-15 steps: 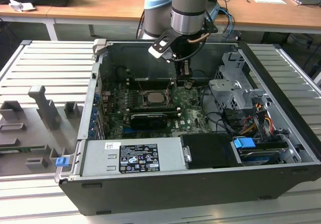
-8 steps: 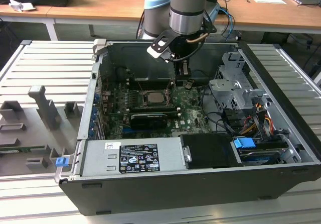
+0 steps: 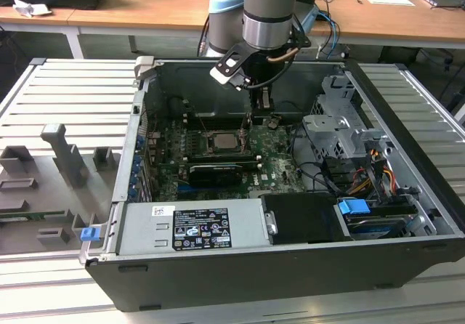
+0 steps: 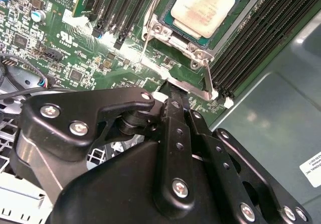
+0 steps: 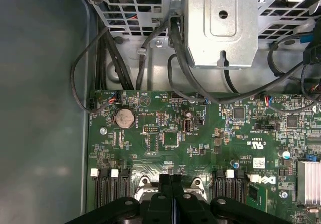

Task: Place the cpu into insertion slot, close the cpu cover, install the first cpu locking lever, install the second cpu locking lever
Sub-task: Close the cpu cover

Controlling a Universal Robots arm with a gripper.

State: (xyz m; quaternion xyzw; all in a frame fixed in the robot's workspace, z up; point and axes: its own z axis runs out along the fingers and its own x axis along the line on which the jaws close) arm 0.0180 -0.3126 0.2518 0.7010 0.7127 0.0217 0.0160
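One lever job: your jaws, pinched shut and empty, sit 2 o'clock of the cpu (image 3: 221, 142) in the exterior view, tips at the locking lever (image 4: 208, 77); push slow and square.

cpu (image 4: 208, 8) cut off by frame edge, locking lever (image 4: 208, 76) partly hidden behind jaws

cpu (image 4: 208, 8) framed by cover (image 4: 220, 31), fingers (image 4: 176, 113) together — beside lever (image 4: 208, 76)

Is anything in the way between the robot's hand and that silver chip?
Yes, the locking lever and the edge of the cpu cover. In the second wrist view the hand is at a thin metal lever beside the cpu cover, which frames the bare cpu.
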